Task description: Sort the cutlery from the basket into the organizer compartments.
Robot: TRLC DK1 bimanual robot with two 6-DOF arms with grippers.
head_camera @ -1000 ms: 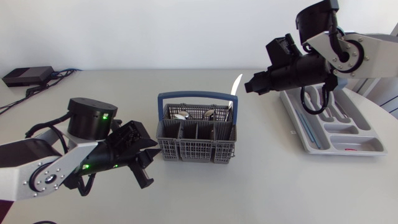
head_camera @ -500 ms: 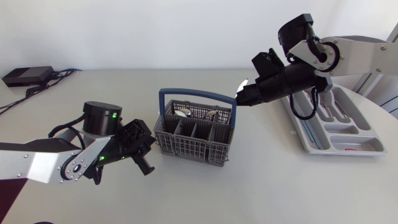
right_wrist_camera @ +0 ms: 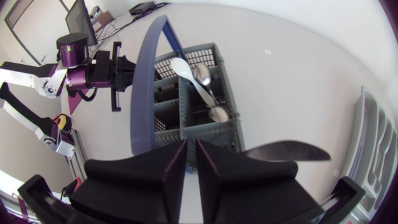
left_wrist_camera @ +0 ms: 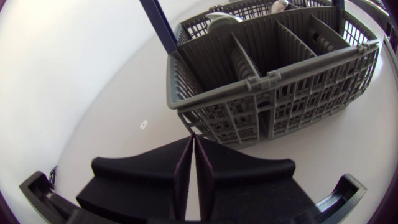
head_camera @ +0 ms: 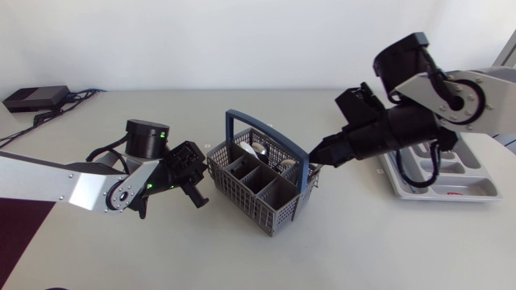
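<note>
Pale table, black box at far corner. Basket mid-table, spoons inside. My left gripper pressed closed, empty, beside it. My right gripper pinches knife at basket corner; organizer at table's right.

The head camera sits fixed and high above the pale grey surface. It faces down and across from far enough back to take in both arms. The left wrist camera rides just behind the black left hand and looks along its pressed-together fingers. The grey plastic lattice basket with a blue handle is very near, just ahead. The right wrist camera looks steeply down past the black right hand, which clasps a silver knife, onto the same basket from its opposite side. All three views share the basket. The head and right wrist views also share the left hand and the light grey plastic organizer tray.
</note>
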